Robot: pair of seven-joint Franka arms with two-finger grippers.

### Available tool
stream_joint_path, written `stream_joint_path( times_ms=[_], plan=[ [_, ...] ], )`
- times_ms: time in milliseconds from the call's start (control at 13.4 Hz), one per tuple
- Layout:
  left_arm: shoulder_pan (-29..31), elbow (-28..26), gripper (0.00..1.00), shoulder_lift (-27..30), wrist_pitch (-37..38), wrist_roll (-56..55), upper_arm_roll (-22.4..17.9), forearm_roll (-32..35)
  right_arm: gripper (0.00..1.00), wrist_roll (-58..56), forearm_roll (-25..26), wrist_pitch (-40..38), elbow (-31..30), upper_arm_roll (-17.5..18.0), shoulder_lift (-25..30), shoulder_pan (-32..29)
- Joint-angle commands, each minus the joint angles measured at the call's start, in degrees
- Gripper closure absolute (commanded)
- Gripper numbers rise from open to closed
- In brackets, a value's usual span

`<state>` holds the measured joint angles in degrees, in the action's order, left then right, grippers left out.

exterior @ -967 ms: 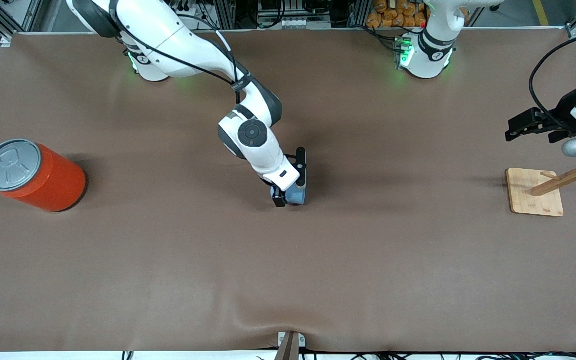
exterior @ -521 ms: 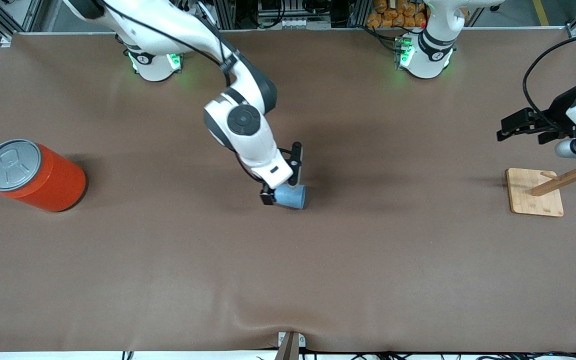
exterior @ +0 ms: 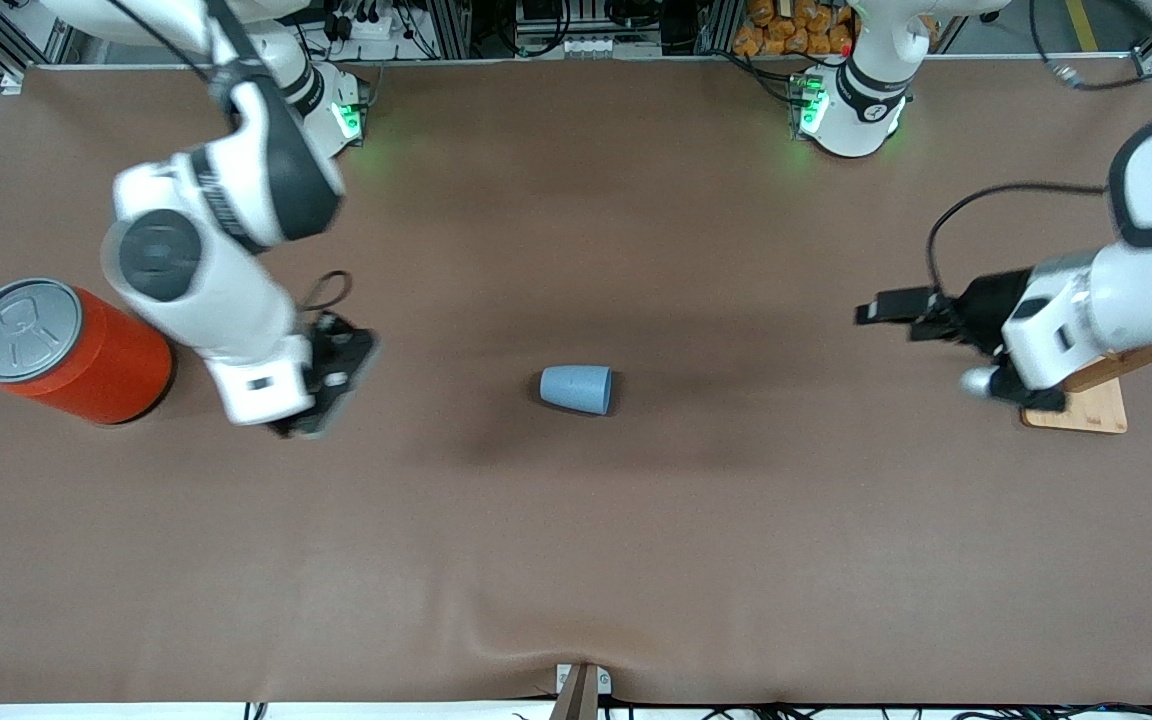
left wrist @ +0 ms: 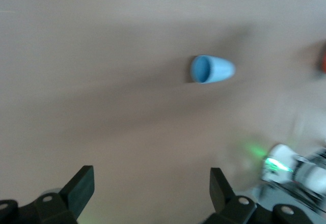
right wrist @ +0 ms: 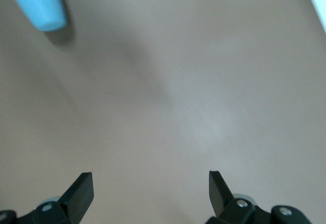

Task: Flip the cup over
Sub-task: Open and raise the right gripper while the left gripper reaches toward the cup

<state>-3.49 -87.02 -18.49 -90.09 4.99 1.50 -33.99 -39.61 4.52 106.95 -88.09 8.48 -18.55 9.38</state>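
The small light-blue cup (exterior: 577, 388) lies on its side on the brown table near the middle, its wider mouth toward the left arm's end. It shows in the left wrist view (left wrist: 212, 69) with its darker inside facing the camera, and at the edge of the right wrist view (right wrist: 39, 2). My right gripper (exterior: 331, 375) is open and empty beside the orange can, well apart from the cup; its fingers (right wrist: 81, 188) frame bare table. My left gripper (exterior: 891, 308) is open and empty, over the table between the cup and the wooden stand; its fingers (left wrist: 80, 186) also frame bare table.
A large orange can (exterior: 66, 350) with a grey lid stands at the right arm's end of the table. A wooden stand (exterior: 1076, 400) with pegs sits at the left arm's end, partly covered by the left arm. A ripple in the cloth (exterior: 536, 640) runs along the near edge.
My right gripper has let go of the cup and swung away toward the orange can. My left arm has moved in from the stand toward the cup. The cup stays on its side.
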Motion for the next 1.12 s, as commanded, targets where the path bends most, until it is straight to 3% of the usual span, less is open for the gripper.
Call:
stream_joint_path(
  times_ms=[0, 149, 446, 595, 744, 1041],
  plan=[
    [-0.9, 2.7, 0.00, -7.7, -2.3, 1.9, 1.0, -8.8, 0.00, 2.0, -0.6, -2.5, -1.7, -4.8, 6.2, -0.8],
    [-2.7, 2.7, 0.00, -12.8, -4.6, 5.7, 1.7, -13.5, 0.00, 6.3, -0.7, -7.4, -1.8, -8.8, 9.4, -0.9],
    [-5.7, 2.4, 0.00, -21.5, -9.0, 14.1, 1.9, -29.2, 0.00, 20.5, -0.8, -12.4, -1.7, -11.7, 15.3, -3.4],
    [-7.1, 1.8, 0.00, -23.1, -9.0, 16.2, 1.8, -30.5, 0.00, 28.2, -2.7, -17.6, -1.6, -11.4, 17.4, -7.0],
    [-7.7, 0.7, 0.00, -24.3, -9.0, 16.3, 1.8, -31.3, 0.00, 29.9, -8.5, -22.3, -1.6, -12.1, 18.7, -11.1],
    [-7.8, 0.6, 0.00, -27.8, -9.7, 24.0, 1.8, -34.2, 0.00, 37.6, -7.9, -30.2, 5.0, -14.4, 18.5, -9.9]
  ],
)
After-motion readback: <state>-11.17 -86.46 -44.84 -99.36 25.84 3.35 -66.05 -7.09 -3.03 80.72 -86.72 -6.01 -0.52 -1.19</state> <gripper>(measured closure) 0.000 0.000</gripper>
